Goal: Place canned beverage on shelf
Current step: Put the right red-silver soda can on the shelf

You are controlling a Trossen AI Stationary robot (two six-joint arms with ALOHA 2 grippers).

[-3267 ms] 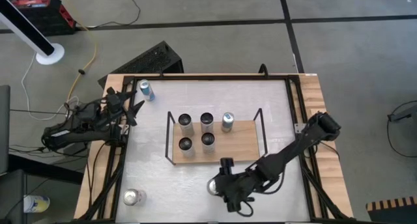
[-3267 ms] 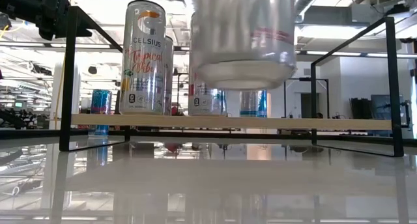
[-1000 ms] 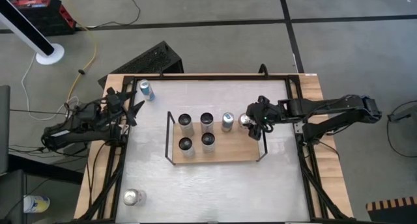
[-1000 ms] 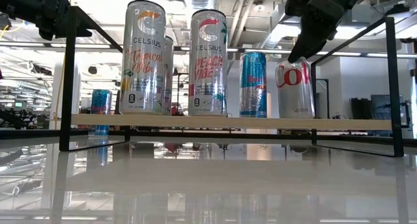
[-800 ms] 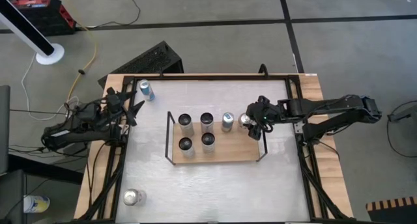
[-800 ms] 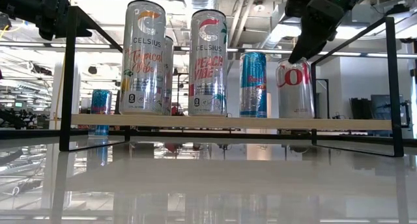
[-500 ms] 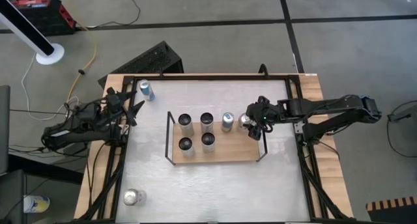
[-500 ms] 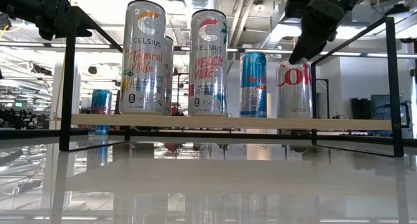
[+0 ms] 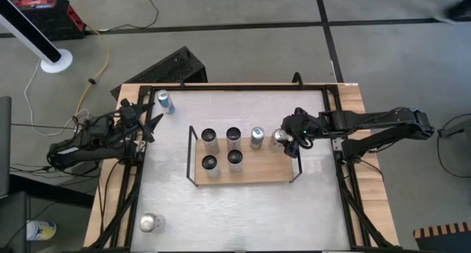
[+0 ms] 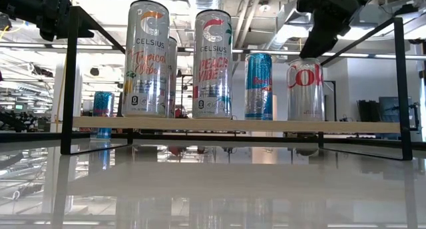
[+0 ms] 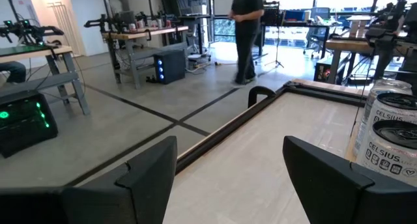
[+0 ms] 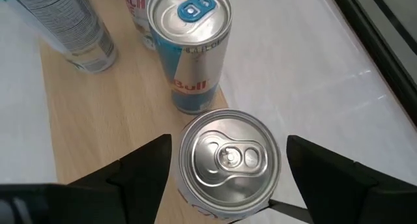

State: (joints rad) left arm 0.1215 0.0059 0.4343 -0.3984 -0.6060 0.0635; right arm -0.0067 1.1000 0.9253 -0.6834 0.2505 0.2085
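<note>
The shelf (image 9: 268, 168) stands mid-table, a wood board in a black wire frame. A silver cola can (image 10: 305, 89) stands upright on its base at the board's far right end, beside a blue-and-silver can (image 12: 190, 48). My right gripper (image 12: 228, 175) is open and hangs slanting down over the cola can's top (image 12: 229, 157). One finger stands on each side of the rim, with a narrow gap at each. My left gripper (image 9: 151, 126) waits open at the table's left edge, holding nothing.
Several tall cans (image 10: 148, 59) (image 10: 212, 62) stand on the shelf's left half. A blue can (image 9: 165, 101) stands at the table's far left, a silver one (image 9: 151, 223) at its near left. The shelf's raised end rail (image 9: 297, 146) runs close under my right gripper.
My right gripper has moved from near the table's front over to the cola can's place on the shelf. The can, which leaned a little under the fingers a second ago, now stands upright on the board.
</note>
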